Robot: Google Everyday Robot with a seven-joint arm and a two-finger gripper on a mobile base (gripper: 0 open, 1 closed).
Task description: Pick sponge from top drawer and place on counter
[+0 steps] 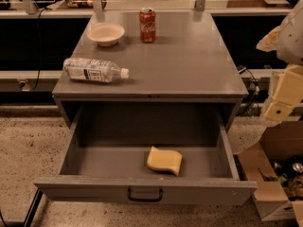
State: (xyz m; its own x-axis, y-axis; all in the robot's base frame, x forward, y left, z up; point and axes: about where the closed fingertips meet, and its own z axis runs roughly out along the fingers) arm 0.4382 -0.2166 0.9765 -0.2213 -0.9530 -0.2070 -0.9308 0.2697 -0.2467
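The pale yellow sponge lies flat on the floor of the open top drawer, near its front, a little right of centre. The drawer's front panel carries a dark handle. The grey counter spans the cabinet top above it. My gripper, with cream-yellow fingers, hangs at the right edge of the view, right of the cabinet and well away from the sponge, holding nothing.
On the counter a clear plastic bottle lies on its side at the left, a white bowl stands at the back left and a red soda can at the back centre. A cardboard box of items sits on the floor, right of the drawer.
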